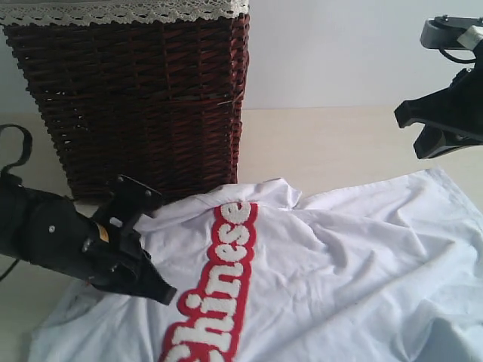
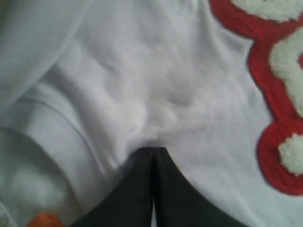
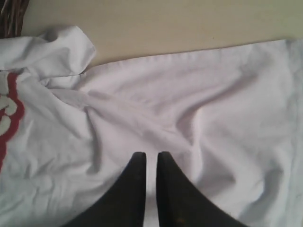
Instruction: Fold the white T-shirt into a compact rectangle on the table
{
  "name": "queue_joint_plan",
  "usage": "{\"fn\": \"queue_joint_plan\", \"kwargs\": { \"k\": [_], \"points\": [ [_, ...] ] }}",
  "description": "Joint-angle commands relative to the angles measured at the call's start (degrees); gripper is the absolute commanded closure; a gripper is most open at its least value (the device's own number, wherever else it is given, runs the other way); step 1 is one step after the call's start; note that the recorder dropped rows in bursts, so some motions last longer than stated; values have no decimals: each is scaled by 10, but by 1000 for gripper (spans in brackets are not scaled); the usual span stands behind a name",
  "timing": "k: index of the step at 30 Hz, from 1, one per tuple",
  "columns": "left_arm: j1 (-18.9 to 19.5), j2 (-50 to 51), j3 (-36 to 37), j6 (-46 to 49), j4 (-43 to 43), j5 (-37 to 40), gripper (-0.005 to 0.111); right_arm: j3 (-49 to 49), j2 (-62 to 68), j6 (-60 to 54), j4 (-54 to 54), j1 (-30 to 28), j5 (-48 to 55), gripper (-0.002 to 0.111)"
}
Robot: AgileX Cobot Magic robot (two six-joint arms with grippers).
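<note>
white t-shirt spread face up, not yet folded

the counter point(image 1: 339, 143) is pale beige and runs back to a light wall. a dark wicker basket point(image 1: 136, 98) with white lace trim point(image 1: 113, 11) stands at the far left corner. the white t-shirt point(image 1: 339, 264) lies rumpled and unfolded over the near half of the counter, reaching the near and right edges, one sleeve turned up just in front of the basket. its red-outlined lettering point(image 1: 226, 279) faces up and runs toward the near edge. the left end effector point(image 2: 152, 150) sits low near the left edge, jaws pressed together, tips touching puckered cloth beside the lettering; whether fabric is caught between them cannot be told. the right end effector point(image 3: 151, 156) hangs above the shirt toward the right edge, jaws nearly together with a thin slit, holding nothing. an orange neck tag point(image 2: 45, 220) shows in the left wrist view.
</note>
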Motion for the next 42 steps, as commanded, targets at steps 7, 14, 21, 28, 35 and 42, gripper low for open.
{"fn": "queue_joint_plan", "kwargs": {
  "k": [7,14,21,28,35,42],
  "points": [
    [92,10,-3,15,-11,46,107,4,-3,-14,9,1,-11,98],
    [15,-87,-1,28,-11,30,107,4,-3,-44,22,35,13,98],
    [-90,-207,19,50,-12,42,107,4,-36,10,-70,75,18,90],
    [-111,-324,102,41,-39,-10,107,108,-138,178,-189,74,44,68],
    [-111,-374,108,41,-39,-1,107,161,-199,118,-138,74,217,57],
    [-111,-374,108,41,-39,-1,107,254,-239,-88,-82,126,217,57]
  ]
}}
